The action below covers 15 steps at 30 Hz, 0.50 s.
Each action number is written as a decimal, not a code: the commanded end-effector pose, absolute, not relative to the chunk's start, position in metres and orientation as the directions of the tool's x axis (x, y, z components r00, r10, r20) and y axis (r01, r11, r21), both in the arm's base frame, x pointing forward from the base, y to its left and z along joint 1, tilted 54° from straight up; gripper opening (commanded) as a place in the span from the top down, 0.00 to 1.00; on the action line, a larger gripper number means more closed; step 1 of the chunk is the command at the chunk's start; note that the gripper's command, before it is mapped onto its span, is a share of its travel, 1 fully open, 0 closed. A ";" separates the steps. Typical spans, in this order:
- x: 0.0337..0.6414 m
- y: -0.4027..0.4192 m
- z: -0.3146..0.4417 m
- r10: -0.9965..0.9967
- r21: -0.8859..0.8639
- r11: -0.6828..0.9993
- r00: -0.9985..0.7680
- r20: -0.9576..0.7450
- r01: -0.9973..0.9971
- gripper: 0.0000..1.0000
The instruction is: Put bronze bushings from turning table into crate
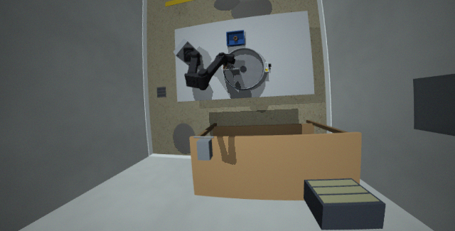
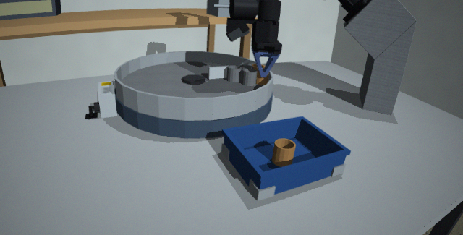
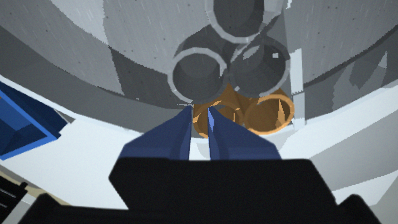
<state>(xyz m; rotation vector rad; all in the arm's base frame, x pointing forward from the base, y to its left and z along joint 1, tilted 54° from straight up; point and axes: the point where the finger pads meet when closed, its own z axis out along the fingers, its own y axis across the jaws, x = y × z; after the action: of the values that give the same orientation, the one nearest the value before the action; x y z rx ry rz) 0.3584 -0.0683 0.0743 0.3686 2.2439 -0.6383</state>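
The turning table carries three steel bushings and, next to its rim, two bronze bushings standing side by side. My gripper is down at the nearer bronze bushing, open with only a narrow gap between the fingertips. The right fingertip in the wrist view is over or in that bushing's mouth, the left one at its outer edge. The other bronze bushing stands to the right. One bronze bushing stands upright in the blue crate.
A raised rim surrounds the turning table. A white block stands beside the bushings. A small white box is fixed to the outside of the rim, opposite the arm. The crate has raised walls and stands beside the turning table.
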 end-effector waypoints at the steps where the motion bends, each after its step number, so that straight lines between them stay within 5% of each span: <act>1: 0.363 -0.067 0.079 0.052 -0.326 0.838 -0.659 -0.751 0.438 0.86; 4: 0.363 -0.067 0.079 0.052 -0.326 0.838 -0.659 -0.751 0.438 0.86; 5: 0.363 -0.067 0.079 0.052 -0.326 0.838 -0.659 -0.751 0.438 1.00; 15: 0.359 -0.070 0.077 0.055 -0.336 0.831 -0.668 -0.742 0.442 1.00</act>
<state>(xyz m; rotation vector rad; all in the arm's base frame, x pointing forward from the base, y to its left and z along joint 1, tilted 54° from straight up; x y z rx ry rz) 0.3598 -0.0664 0.0744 0.3629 2.2442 -0.6276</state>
